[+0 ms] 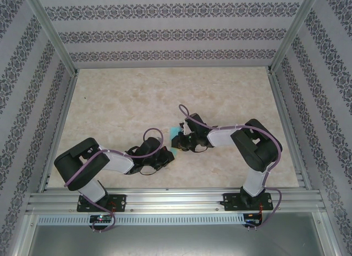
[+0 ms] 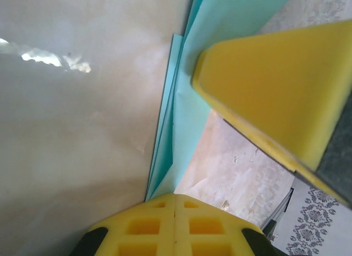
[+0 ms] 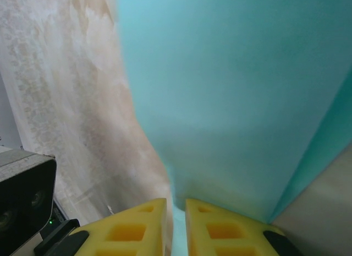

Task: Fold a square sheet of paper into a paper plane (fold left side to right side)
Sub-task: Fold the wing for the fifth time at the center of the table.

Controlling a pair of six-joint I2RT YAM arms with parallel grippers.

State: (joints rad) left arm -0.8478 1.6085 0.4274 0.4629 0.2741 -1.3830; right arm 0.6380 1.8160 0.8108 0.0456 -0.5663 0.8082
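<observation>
Left gripper (image 2: 175, 198) clamped shut on layered edge of teal paper (image 2: 192, 102), right gripper (image 3: 176, 203) part open at it opposite; pair meets mid-width of bench (image 1: 110, 102), nearer front edge; far half, both side edges open.

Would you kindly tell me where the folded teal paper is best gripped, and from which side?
Pinch a thin outer edge, across the stacked layers: the teal paper is flat, with no other graspable part. The left gripper is shut on one edge from the left, the right gripper part open at another from the right; those approaches look best.
</observation>
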